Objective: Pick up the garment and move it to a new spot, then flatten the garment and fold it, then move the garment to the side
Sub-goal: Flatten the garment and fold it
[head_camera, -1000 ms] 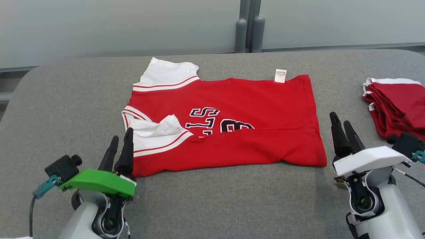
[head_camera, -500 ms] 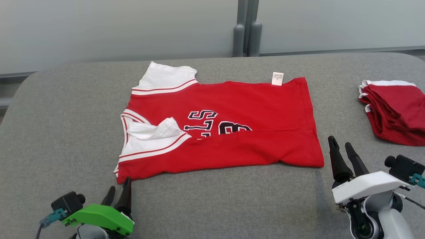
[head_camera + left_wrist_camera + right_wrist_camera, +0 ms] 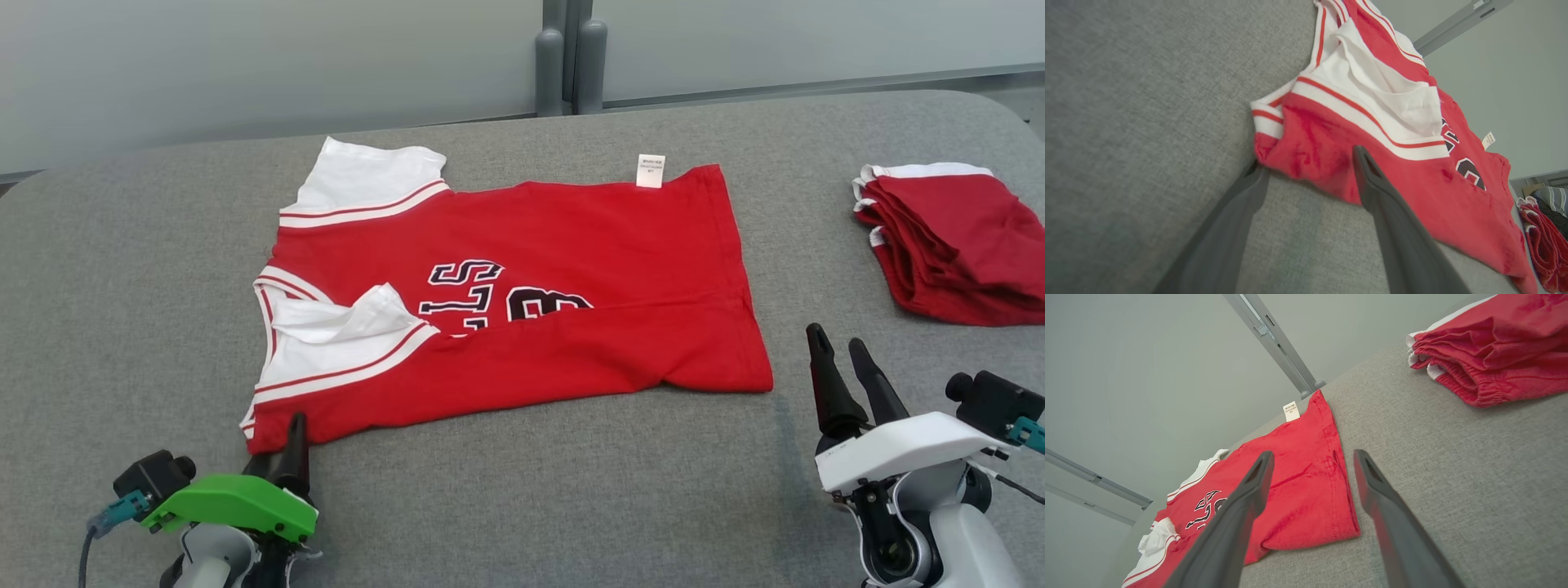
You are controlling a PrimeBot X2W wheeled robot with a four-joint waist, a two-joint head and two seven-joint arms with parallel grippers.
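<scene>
Three cameras: one on my head, one on each wrist.
My head camera looks forward and down across the table (image 3: 522, 506) and the whole garment (image 3: 571, 229). My left wrist camera sits low and close, looking along my left gripper (image 3: 1306, 157) at the garment's sleeve corner; the right looks along my right gripper (image 3: 1312, 453) at its hem. All three share the garment and the folded red pile (image 3: 955, 237).

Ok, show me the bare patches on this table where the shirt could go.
Bare grey table left of the shirt, a strip between the shirt and the stack of folded clothes, and the near edge between the left gripper and right gripper. Crowded: the right end, taken by the stack.
</scene>
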